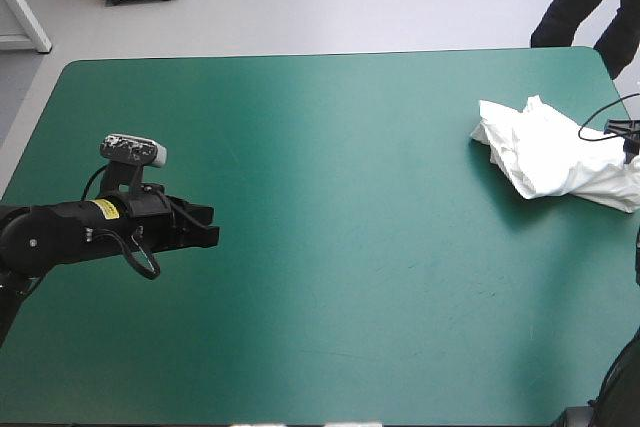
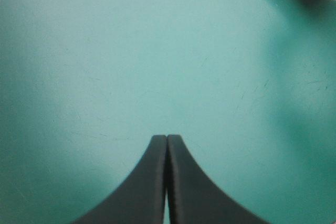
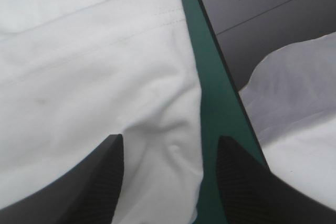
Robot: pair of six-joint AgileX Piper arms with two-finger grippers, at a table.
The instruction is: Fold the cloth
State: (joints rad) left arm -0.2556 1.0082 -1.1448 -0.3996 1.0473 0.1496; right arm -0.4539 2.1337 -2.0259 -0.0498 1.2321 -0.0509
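The left arm (image 1: pixel 60 232) is a rounded black tube, squared off at its right end, with a small yellow label (image 1: pixel 107 208). The right jaws' fingers (image 3: pixel 107 187) are black, finely ribbed fins.

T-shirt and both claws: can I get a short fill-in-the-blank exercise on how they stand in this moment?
1. The T-shirt lies as a crumpled heap near the ____ edge of the table.
2. The left claw is ____, above a bare part of the table.
3. The right claw is ____, with the white T-shirt showing between its fingers.
Missing words: right; shut; open.
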